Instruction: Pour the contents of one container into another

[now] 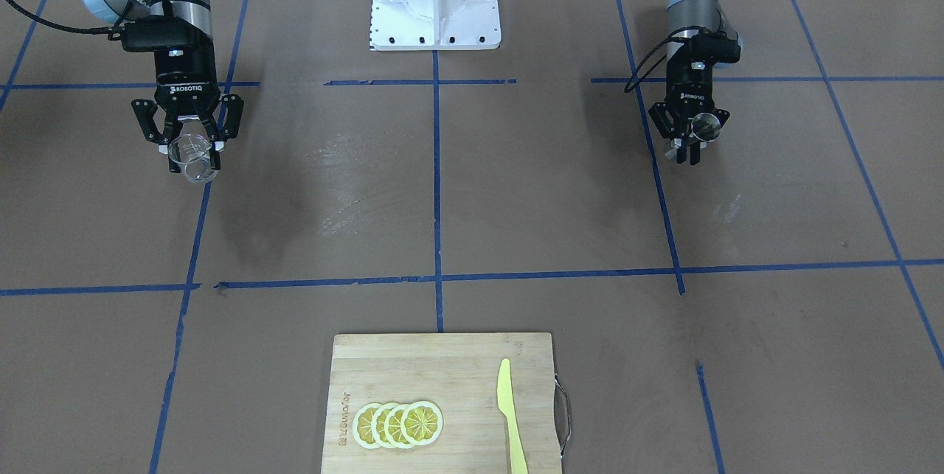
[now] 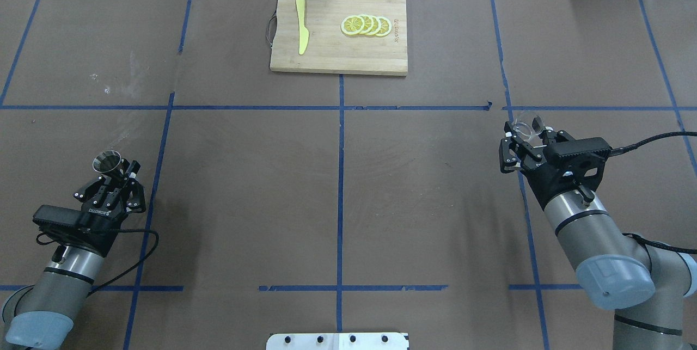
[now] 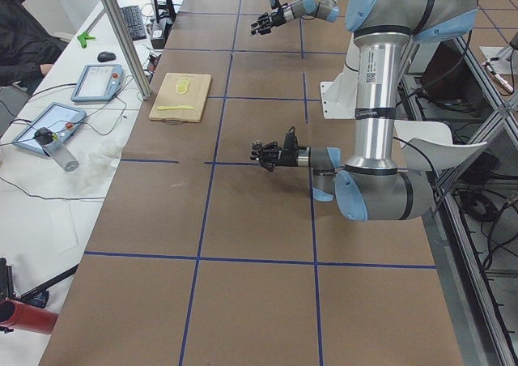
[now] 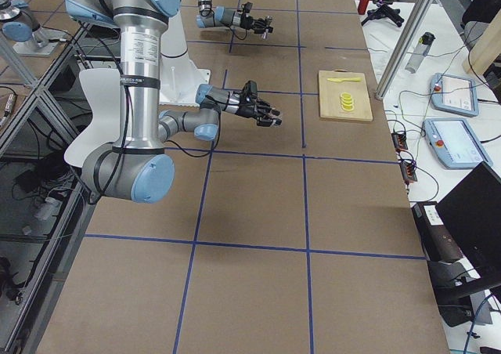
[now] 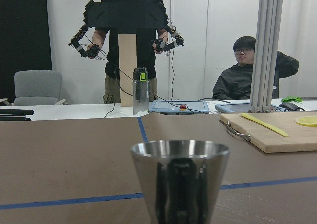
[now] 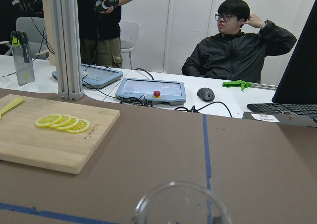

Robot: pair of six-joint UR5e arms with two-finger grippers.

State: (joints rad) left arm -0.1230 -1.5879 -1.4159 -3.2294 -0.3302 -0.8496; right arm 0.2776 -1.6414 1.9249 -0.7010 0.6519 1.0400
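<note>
The left pincer (image 2: 121, 168) is closed on a small silver-grey metal hourglass-shaped jigger (image 2: 107, 162), gripping it at the side with the jigger's open mouth turned upward. It holds the jigger above the brown paper-covered desk (image 2: 337, 186), well out on the robot's left side and fairly near the robot. In the left wrist view the jigger (image 5: 179, 179) stands upright and fills the lower middle, its polished wall reflecting the dark fingers.

The right pincer (image 2: 527, 135) is closed around a small clear glass cup with a pouring lip (image 2: 527, 127). It holds the cup above the desk on the robot's right side, a little farther from the robot than the jigger. The two vessels are well apart, with the whole middle of the desk between them. From the front view the glass cup (image 1: 193, 157) sits between the black fingers, its mouth tipped toward the camera. Only its round rim (image 6: 181, 204) shows at the bottom of the right wrist view. Whether either vessel holds liquid cannot be told.

At the far edge of the desk, in the middle, lies a rectangular wooden cutting board (image 2: 337, 59) with a metal handle on its left end. A row of overlapping lemon slices (image 2: 366, 25) lies on its right half and a yellow plastic knife (image 2: 301, 31) on its left half. Blue tape lines (image 2: 341, 176) divide the desk into squares.
</note>
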